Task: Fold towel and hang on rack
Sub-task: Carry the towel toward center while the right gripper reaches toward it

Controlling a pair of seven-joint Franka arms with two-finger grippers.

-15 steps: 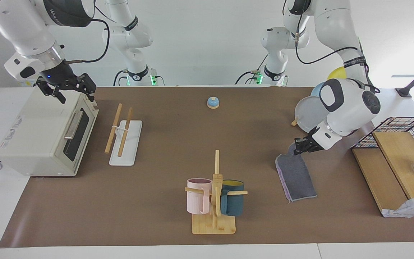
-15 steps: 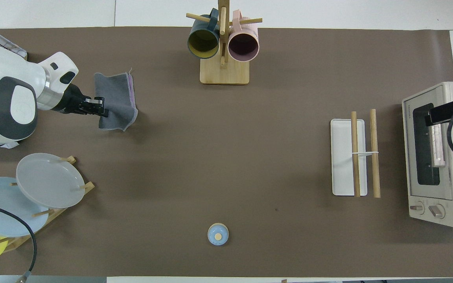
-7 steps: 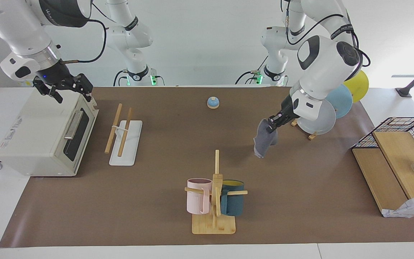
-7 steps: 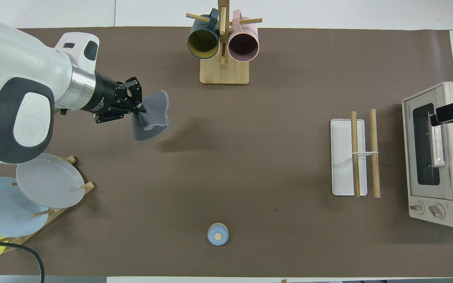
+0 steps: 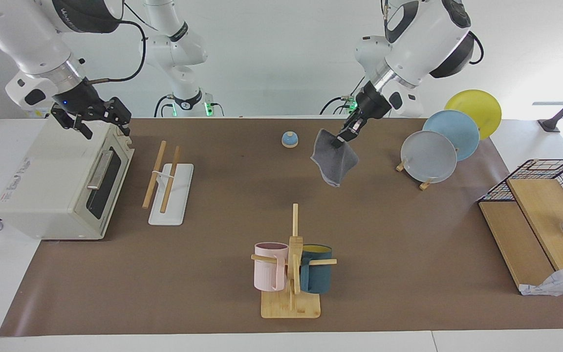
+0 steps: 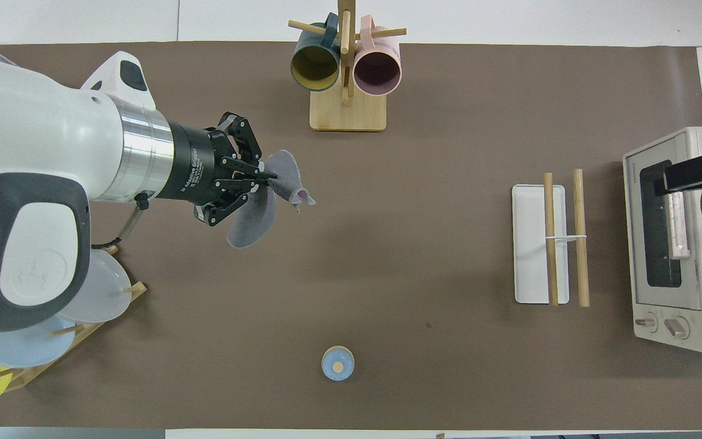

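My left gripper (image 5: pixel 338 141) is shut on one edge of the towel (image 5: pixel 334 164) and holds it in the air over the middle of the mat. The towel hangs bunched, dark grey side out. In the overhead view a bit of purple shows on the towel (image 6: pixel 256 213) below the left gripper (image 6: pixel 269 178). The rack (image 5: pixel 163 175), two wooden rods on a white base, stands toward the right arm's end, beside the toaster oven; it also shows in the overhead view (image 6: pixel 563 244). My right gripper (image 5: pixel 104 132) waits open over the oven's top.
A toaster oven (image 5: pixel 56 181) stands at the right arm's end. A mug tree (image 5: pixel 292 264) with pink and teal mugs stands at the mat's edge farthest from the robots. A blue bell (image 5: pixel 290 139) sits near the robots. A plate stand (image 5: pixel 438 151) and wire basket (image 5: pixel 550 176) are at the left arm's end.
My left gripper has lifted the towel off the mat and carried it up and toward the middle of the table, toward the right arm's end. The right gripper has hardly moved.
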